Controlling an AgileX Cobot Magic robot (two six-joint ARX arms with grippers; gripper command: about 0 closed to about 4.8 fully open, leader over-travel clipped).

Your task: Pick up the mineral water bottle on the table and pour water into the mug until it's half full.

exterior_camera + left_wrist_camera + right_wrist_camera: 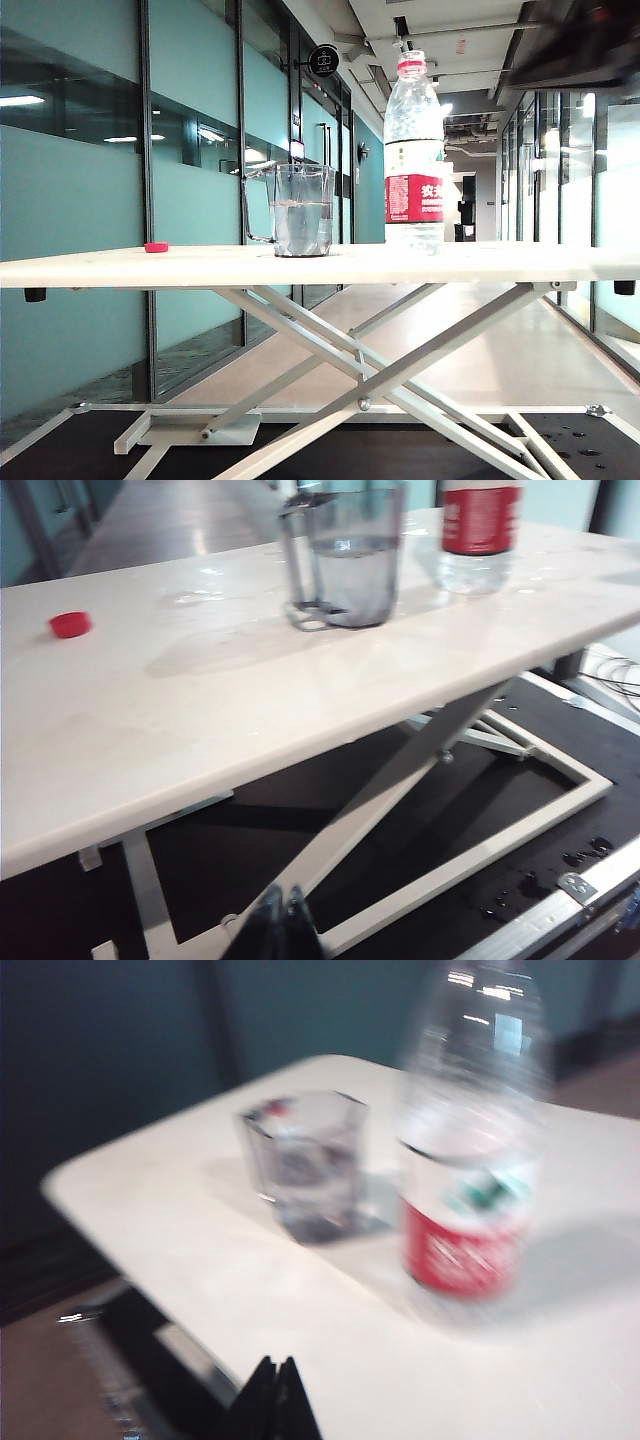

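The mineral water bottle stands upright on the table with nothing holding it, its red-and-white label facing the exterior view. Just beside it stands the mug, clear, with water up to about half its height. The left wrist view takes in the mug and the bottle's lower part from above the table's near edge; my left gripper is shut and empty, well short of the tabletop. In the blurred right wrist view my right gripper is shut and empty, off the table's edge, apart from the bottle and mug.
A small pink-red cap lies on the table to the mug's left, also seen as cap. The white scissor legs and a dark base with water drops lie below. A dark blurred shape hangs at the upper right.
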